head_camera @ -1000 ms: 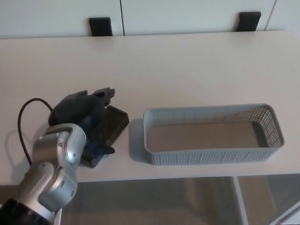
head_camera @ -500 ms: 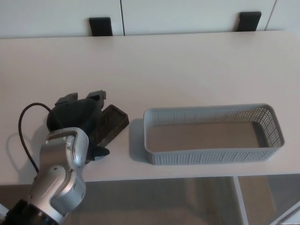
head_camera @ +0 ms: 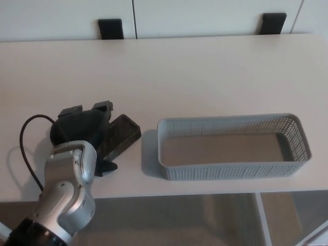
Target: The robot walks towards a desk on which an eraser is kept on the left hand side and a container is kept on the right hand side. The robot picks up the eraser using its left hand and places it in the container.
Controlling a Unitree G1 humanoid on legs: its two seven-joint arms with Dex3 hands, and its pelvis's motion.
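The eraser (head_camera: pixel 119 136), a dark rectangular block, lies flat on the desk (head_camera: pixel 205 72) at the robot's left, angled with its far end toward the container (head_camera: pixel 233 146) and set just beside the container's left wall without touching it. The left robot hand (head_camera: pixel 82 128) rests over the eraser's left long edge, fingers (head_camera: pixel 102 107) spread apart beyond the block and the thumb low at its near end; the robot hand is open and holds nothing. The right robot hand is not in view. The eraser appears light, stiff and non-fragile, with a low profile that leaves little side surface to grip; its top looks matte, so slip risk is judged moderate. The recommended hold is across the short width, at mid-length, thumb on one long edge and fingers on the other, to prevent pivoting during the lift. The container is empty and the pick is not yet done.
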